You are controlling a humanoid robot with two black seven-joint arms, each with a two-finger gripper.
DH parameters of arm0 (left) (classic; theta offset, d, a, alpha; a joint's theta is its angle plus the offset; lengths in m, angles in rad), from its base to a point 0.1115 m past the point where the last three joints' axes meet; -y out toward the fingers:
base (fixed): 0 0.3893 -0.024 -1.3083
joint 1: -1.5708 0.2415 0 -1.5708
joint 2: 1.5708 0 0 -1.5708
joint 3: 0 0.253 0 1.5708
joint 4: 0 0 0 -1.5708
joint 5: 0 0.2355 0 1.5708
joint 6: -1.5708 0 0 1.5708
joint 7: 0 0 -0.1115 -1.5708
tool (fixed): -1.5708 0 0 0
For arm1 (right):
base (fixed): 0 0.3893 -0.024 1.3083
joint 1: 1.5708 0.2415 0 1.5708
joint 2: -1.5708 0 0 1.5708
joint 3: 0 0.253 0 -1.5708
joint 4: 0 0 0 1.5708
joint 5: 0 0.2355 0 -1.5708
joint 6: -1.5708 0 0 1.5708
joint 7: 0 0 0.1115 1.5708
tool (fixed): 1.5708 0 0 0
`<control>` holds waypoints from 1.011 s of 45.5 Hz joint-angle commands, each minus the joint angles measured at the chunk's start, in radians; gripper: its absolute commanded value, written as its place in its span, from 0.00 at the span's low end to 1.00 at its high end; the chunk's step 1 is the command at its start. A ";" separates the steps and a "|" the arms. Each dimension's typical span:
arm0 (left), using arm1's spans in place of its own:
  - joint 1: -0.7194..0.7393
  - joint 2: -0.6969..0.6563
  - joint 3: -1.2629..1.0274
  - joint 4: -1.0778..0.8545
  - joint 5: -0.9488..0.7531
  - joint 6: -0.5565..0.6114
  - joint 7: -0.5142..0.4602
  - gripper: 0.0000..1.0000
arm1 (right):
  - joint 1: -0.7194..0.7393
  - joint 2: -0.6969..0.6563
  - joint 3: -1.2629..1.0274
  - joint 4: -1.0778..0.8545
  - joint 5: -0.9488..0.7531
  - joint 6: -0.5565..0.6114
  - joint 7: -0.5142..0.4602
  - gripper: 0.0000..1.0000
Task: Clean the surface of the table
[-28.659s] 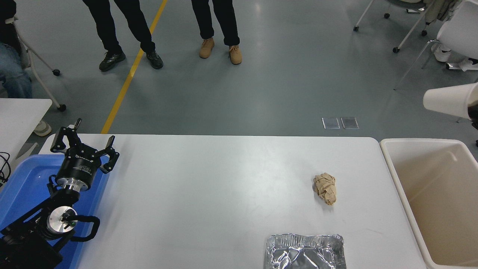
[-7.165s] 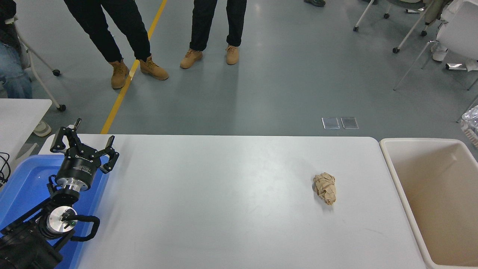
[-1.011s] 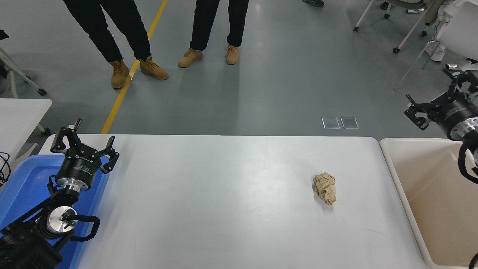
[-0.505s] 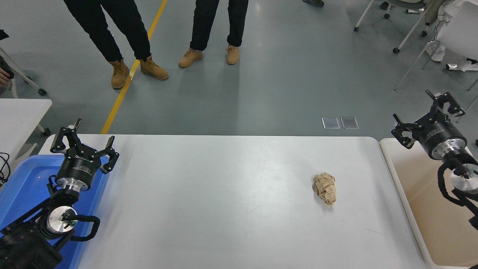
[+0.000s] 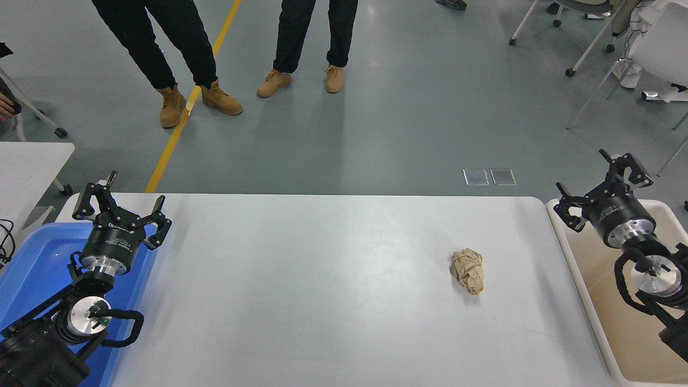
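Black right gripper (image 5: 602, 185) — fingers spread — has swung in over the beige bin (image 5: 618, 344).

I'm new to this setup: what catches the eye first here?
A crumpled brown paper ball lies alone on the white table surface, right of centre. The right gripper hangs open over the beige bin at the table's right; the left gripper sits over a blue tray.

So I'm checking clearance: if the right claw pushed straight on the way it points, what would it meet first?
Probably nothing on the table surface. The open right claw points up and away over the beige bin's far rim, toward bare floor; depth is unclear.
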 commanded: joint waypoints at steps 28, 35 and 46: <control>0.000 0.000 0.000 0.000 0.000 0.000 0.000 0.99 | 0.047 -0.073 -0.028 0.004 -0.025 0.001 0.001 0.99; 0.000 0.000 0.000 0.000 0.001 0.000 0.000 0.99 | 0.143 -0.158 -0.186 0.016 -0.190 0.020 -0.006 0.98; 0.002 0.000 0.000 0.000 0.001 0.000 0.000 0.99 | 0.326 -0.252 -0.468 0.012 -0.321 0.049 0.001 0.98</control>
